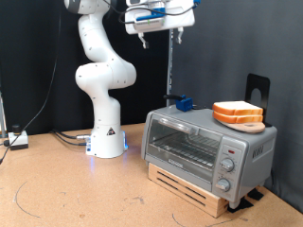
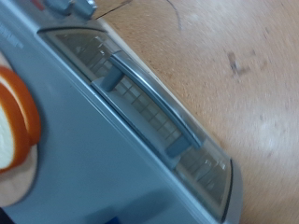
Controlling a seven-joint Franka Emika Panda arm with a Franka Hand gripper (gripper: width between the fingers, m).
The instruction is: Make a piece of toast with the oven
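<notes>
Nearest the exterior camera, I see the oven point(image 1: 208, 148) sitting on a low wooden stand point(image 1: 194, 186) on the brown worktop point(image 1: 66, 189), its glass door closed and two knobs point(image 1: 227, 166) down the panel at the exterior view's right. Two stacked slices lie on its roof; the piece of toast point(image 1: 238, 111) is the upper one. A small blue object point(image 1: 183, 103) sits on the roof's far corner. Behind, the white arm rises from its base point(image 1: 107, 144), and the claw point(image 1: 149, 38) hangs high above the oven, holding nothing I can see; it is released. My wrist view shows no fingers, only the oven point(image 2: 112, 140) door handle point(image 2: 154, 98) from above, a toast point(image 2: 14, 117) edge and worktop point(image 2: 234, 75).
</notes>
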